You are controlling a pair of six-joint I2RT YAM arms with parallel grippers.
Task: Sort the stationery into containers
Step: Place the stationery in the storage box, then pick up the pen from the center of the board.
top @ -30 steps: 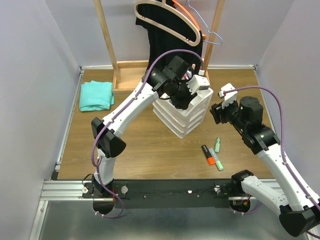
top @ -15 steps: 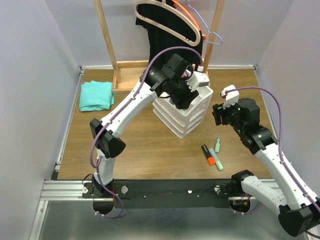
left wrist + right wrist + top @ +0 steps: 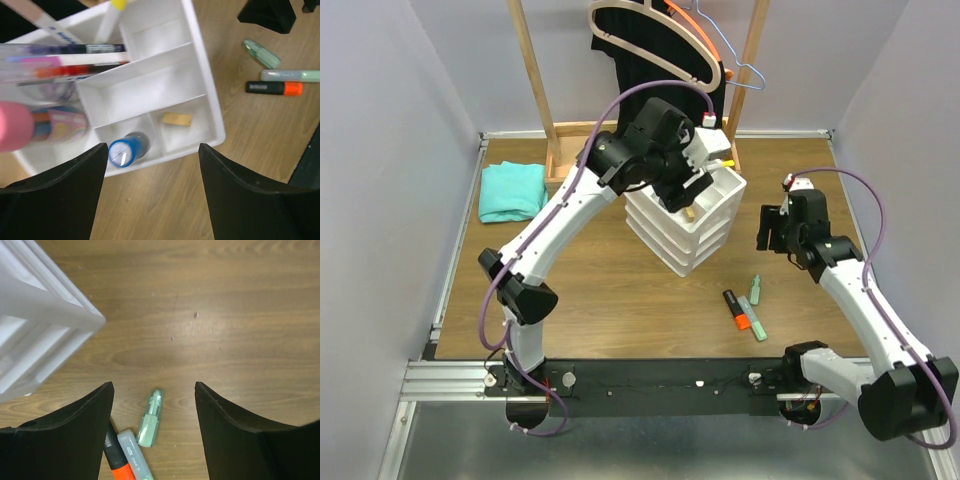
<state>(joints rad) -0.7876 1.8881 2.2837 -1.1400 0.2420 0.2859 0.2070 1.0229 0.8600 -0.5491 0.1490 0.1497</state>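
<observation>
Nearest the arm bases, three pieces lie loose on the brown wooden table (image 3: 600, 290), close together: a chunky orange highlighter with a black cap (image 3: 737, 310), a slim grey-green marker (image 3: 756, 325) lying alongside it, and a short pale green highlighter (image 3: 150, 424) just beyond them. Directly above the pale green one hangs the right gripper (image 3: 152, 386), its black fingers spread wide with nothing between them. All three look like light, rigid plastic barrels, smooth and inclined to roll or squirt sideways. A hold across the middle of the barrel, jaws square to its length, therefore seems safest. The orange highlighter and the marker lie so close that pinching one may nudge the other. Farther out stands the white plastic three-drawer organiser (image 3: 685, 240). Its divided top tray (image 3: 216, 120) already holds a small blue-capped tube (image 3: 125, 151), a tan eraser cube (image 3: 177, 119), several slim pens (image 3: 75, 48) and a pink-capped clear bottle (image 3: 15, 125), the bottle blurred at the edge of the left wrist view. The left gripper (image 3: 152, 147) hovers over that tray, its jaws wide apart and empty. At the far edge are a teal folded cloth (image 3: 512, 190) and a wooden rack with hangers (image 3: 535, 70).
</observation>
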